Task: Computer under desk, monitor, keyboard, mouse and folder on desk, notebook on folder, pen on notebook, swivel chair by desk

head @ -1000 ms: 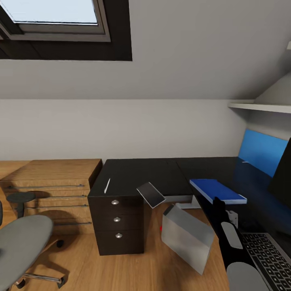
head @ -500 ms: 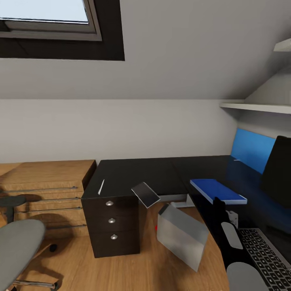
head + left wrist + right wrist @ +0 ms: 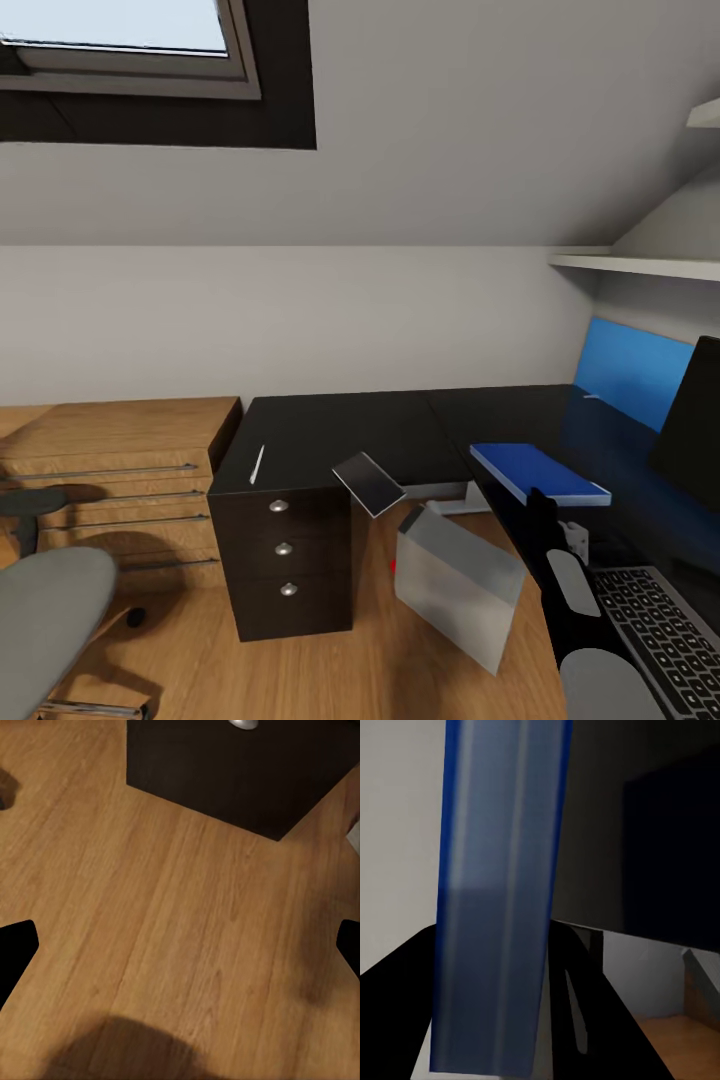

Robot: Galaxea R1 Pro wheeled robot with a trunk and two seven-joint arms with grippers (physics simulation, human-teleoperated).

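The left gripper hangs spread wide, its two dark fingertips at opposite edges of the left wrist view with bare wooden floor between them, holding nothing. In the right wrist view the blue folder runs up the frame between dark finger shapes; the right gripper is clenched on it. In the head view the right arm reaches forward along the edge of the desk, holding one folder up over the black top. One white pen lies above the drawer unit with three silver knobs. One grey notebook tilts off the desk edge. One computer leans on the floor. One keyboard and one monitor sit right. The swivel chair stands well apart, left.
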